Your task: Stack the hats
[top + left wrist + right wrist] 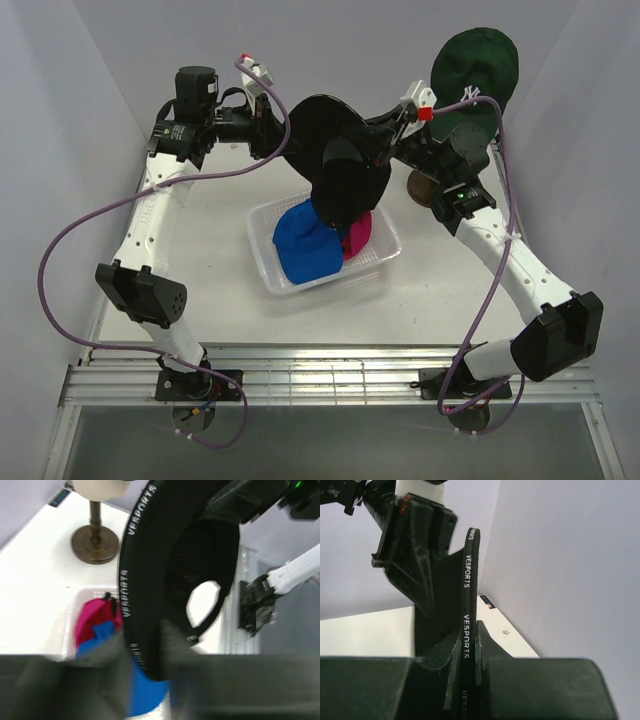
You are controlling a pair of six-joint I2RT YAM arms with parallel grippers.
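Note:
The black cap (335,150) hangs in the air above the clear tray, held by both grippers. My left gripper (285,125) is shut on its left rim and my right gripper (385,135) on its right rim. The left wrist view shows the cap's sweatband (127,575) between my left gripper's (145,645) fingers. The right wrist view shows the band (467,605) pinched edge-on in my right gripper (470,640). The blue cap (303,245) and the magenta cap (358,235) lie in the tray. The dark green cap (475,75) sits on the mannequin head at the back right.
The clear plastic tray (320,285) stands at the table's middle, under the held cap. The mannequin's brown stand (425,185) (95,542) is just behind my right arm. Grey walls close in the left, back and right.

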